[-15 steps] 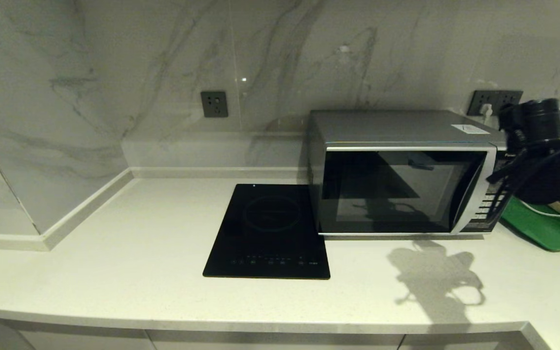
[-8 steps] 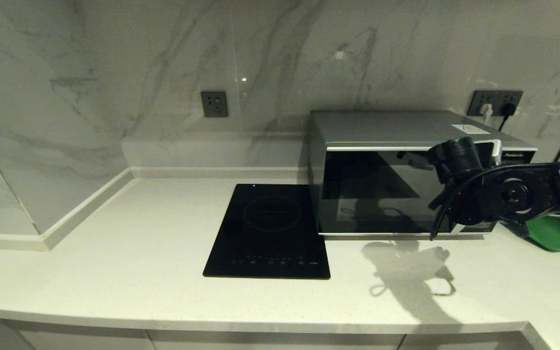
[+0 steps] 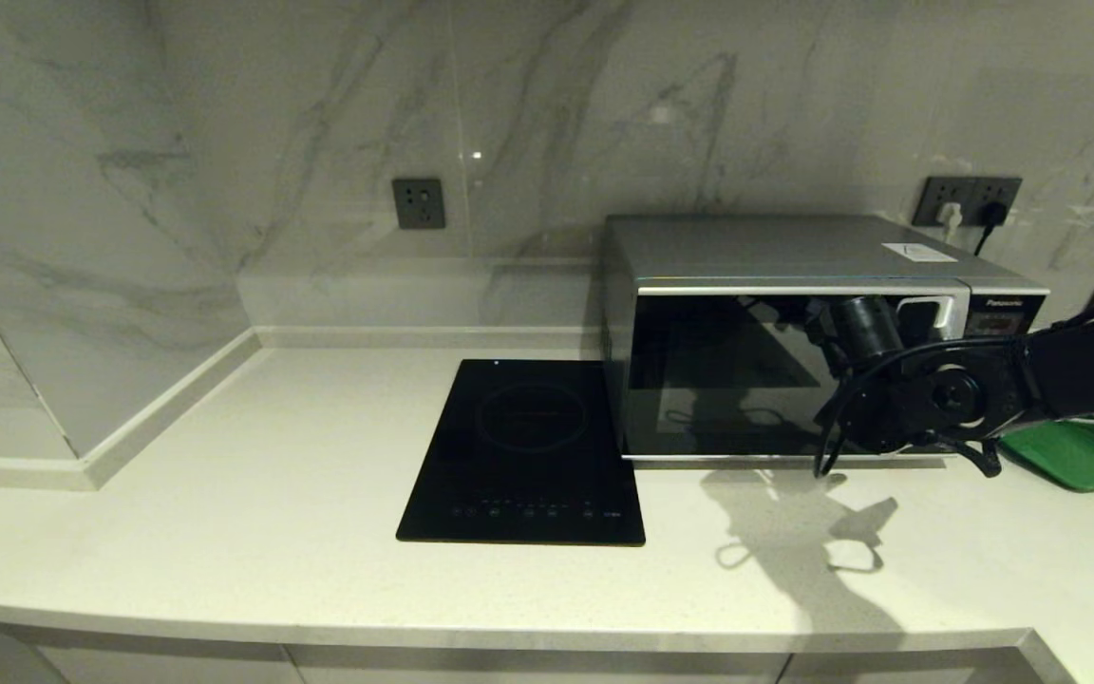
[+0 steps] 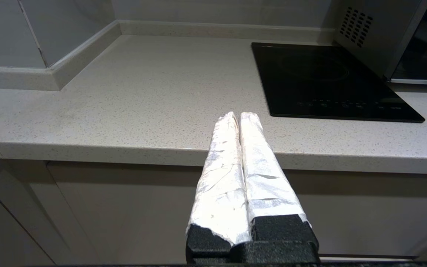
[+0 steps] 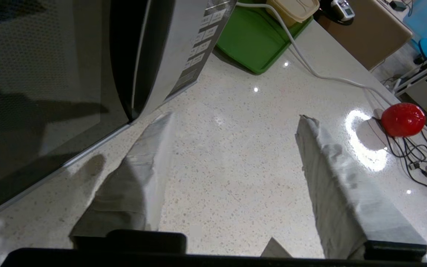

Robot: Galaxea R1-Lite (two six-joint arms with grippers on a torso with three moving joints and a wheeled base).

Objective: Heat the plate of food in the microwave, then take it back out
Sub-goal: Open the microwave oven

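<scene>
The silver microwave [image 3: 746, 256] stands at the back right of the counter with its dark glass door [image 5: 43, 66] closed. The plate of food is out of view. My right arm reaches in from the right, across the keypad and the door's right end. My right gripper [image 3: 970, 456] hangs well above the counter in front of the oven door's right end, open, with only bare counter between its taped fingers [image 5: 235, 116]. My left gripper [image 4: 239, 115] is parked above counter height by the counter edge, shut on nothing.
A flat black induction cooktop [image 3: 528, 451] lies left of the microwave. A green tray [image 5: 254, 40] with a beige container [image 5: 295, 9] sits to its right. A white cable [image 5: 328, 76] and a red round object [image 5: 402, 119] lie on the counter beyond.
My right arm has swung left and down from the microwave's right side to the front of its keypad and door edge. The door stays closed. The left arm has not moved.
</scene>
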